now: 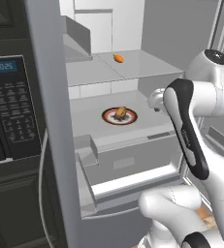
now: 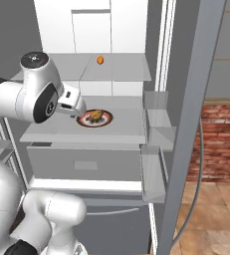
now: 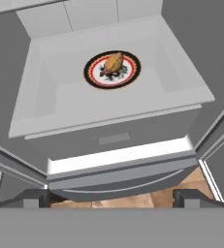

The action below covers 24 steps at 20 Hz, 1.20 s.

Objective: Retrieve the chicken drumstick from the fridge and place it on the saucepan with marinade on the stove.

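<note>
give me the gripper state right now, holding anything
gripper: jaws open and empty, short of the chicken drumstick, which lies on its plate on the fridge shelf.

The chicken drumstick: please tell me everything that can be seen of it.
The chicken drumstick is a small golden-brown, lumpy piece with a darker brown underside. It lies on its side in the middle of a round white plate with a red and black rim, which stands on the lower grey shelf of the open fridge. Dark specks lie around it on the plate. Nothing else touches it; the open gripper is apart from it.
</note>
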Available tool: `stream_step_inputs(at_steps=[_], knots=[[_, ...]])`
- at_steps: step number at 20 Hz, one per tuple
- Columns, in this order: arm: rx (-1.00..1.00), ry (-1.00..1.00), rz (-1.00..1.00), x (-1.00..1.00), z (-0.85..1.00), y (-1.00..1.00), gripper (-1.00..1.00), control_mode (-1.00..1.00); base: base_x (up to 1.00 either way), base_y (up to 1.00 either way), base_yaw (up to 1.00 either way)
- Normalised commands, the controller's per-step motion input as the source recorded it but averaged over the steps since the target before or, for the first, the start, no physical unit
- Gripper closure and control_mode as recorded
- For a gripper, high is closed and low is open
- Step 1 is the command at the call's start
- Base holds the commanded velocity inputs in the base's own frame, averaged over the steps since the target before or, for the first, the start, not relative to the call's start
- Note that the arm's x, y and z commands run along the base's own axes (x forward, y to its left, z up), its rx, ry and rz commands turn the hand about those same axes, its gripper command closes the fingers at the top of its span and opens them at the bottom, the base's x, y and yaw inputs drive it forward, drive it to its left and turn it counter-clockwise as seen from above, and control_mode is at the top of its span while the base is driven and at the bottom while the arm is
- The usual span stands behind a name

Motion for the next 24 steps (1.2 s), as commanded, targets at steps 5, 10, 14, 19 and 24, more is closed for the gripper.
stream_step_inputs(at_steps=[5,10,14,19,24], knots=[[0.0,0.0,-0.05,0.23,-0.22,0.25,-1.0,-1.0,0.0,0.0,0.0],[0.0,-0.01,-0.06,0.28,-0.2,0.08,-1.0,-1.0,0.0,0.0,0.0],[0.0,-0.01,-0.03,0.24,-0.08,-0.02,-1.0,-1.0,0.0,0.0,0.0],[0.0,-0.13,0.0,0.23,-0.18,-0.08,-1.0,-1.0,0.0,0.0,0.0],[0.0,-0.13,0.0,0.29,-0.27,-0.03,-1.0,-1.0,0.0,0.0,0.0]])
